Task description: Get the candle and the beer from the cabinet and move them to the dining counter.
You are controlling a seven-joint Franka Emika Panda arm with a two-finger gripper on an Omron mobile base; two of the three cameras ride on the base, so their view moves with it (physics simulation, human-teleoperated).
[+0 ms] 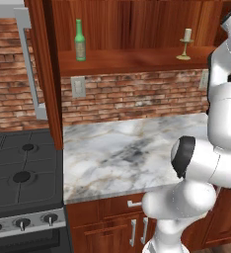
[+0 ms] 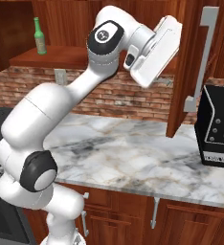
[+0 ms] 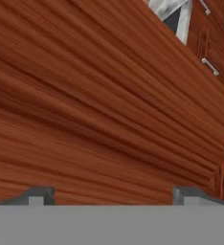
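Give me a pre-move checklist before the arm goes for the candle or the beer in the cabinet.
1. Cabinet open: ok, the shelf and both items are exposed in the left base view.
2. Beer upright and free: ok, it stands alone at the shelf's left end.
3. Candle upright and free: ok, it stands at the shelf's right end, apart from the beer.
4. Gripper open and empty: ok, the tips stand wide apart in the hand view with nothing between them.
5. Gripper aimed at an item: not ok, the hand view faces plain wood grain.
6. Clearance between hand and open door: cannot tell.
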